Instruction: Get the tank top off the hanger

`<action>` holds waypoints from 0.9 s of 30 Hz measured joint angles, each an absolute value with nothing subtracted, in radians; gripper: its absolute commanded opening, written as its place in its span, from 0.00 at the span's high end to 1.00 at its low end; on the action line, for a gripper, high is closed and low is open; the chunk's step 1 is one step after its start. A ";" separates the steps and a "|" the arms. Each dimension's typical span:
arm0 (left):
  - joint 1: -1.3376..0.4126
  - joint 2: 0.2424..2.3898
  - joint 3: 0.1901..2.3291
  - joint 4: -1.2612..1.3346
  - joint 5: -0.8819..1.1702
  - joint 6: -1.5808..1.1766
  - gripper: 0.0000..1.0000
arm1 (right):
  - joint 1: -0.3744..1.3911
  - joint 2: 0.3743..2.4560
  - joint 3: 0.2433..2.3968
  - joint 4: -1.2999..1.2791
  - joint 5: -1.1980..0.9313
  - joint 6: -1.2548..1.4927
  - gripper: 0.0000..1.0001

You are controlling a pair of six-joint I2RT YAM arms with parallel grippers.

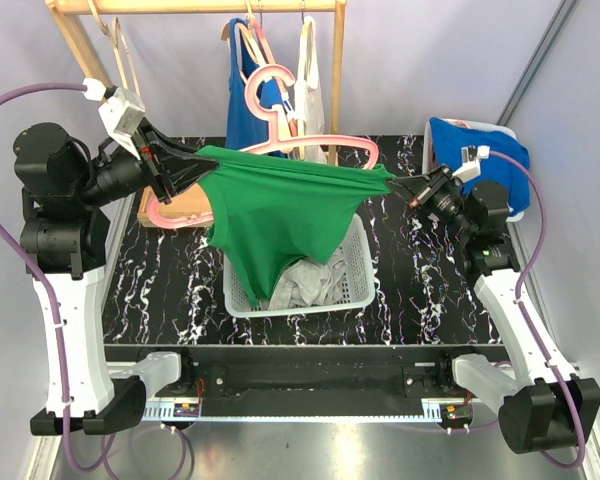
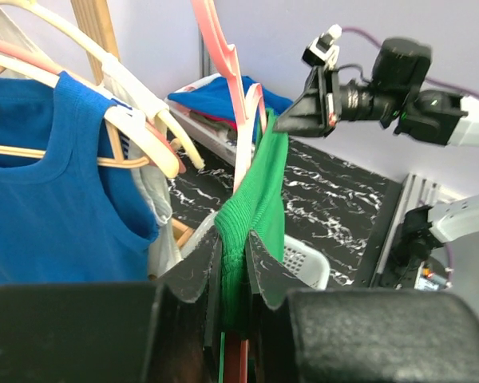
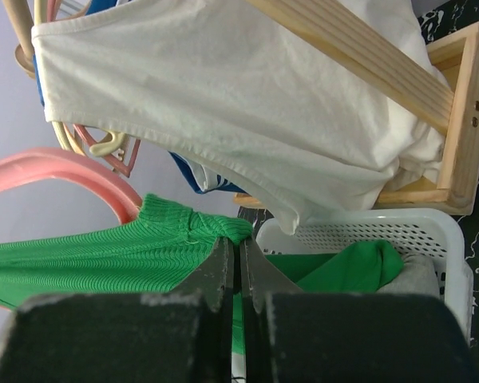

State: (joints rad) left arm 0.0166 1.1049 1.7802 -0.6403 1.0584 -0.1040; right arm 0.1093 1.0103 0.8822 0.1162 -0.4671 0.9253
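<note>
A green tank top (image 1: 280, 215) hangs stretched between my two grippers above the white basket (image 1: 358, 285). A pink hanger (image 1: 280, 120) still runs through its top edge, hook tilted up toward the rack. My left gripper (image 1: 180, 172) is shut on the left strap, seen in the left wrist view (image 2: 238, 255) as green ribbed cloth between the jaws, with the pink hanger (image 2: 243, 120) just beyond. My right gripper (image 1: 405, 190) is shut on the right strap; in the right wrist view (image 3: 239, 259) the green knit (image 3: 104, 255) bunches at the tips beside the pink hanger (image 3: 72, 171).
A wooden rack (image 1: 200, 8) at the back holds a blue top (image 1: 248, 110) and a white top (image 1: 308, 80) on hangers. Grey clothes (image 1: 305, 285) lie in the basket. A blue garment (image 1: 480, 150) sits in a bin at the back right.
</note>
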 measured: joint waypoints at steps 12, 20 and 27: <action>0.045 1.158 1.787 -0.343 1.064 -0.393 1.00 | 0.430 0.992 0.876 0.102 -0.345 0.752 0.54; 0.021 1.148 1.723 -0.300 0.939 -0.400 1.00 | 0.477 0.987 1.085 -0.126 -0.133 0.529 0.17; -0.137 1.174 1.704 -0.430 0.694 -0.282 1.00 | 0.490 0.992 1.312 -0.182 -0.035 0.448 0.14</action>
State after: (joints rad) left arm -0.1368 1.1740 1.7039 -0.4301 0.6937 -0.2817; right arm 0.4896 0.9916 1.3117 -0.1818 -0.0345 0.4484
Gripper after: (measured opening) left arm 0.142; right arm 0.855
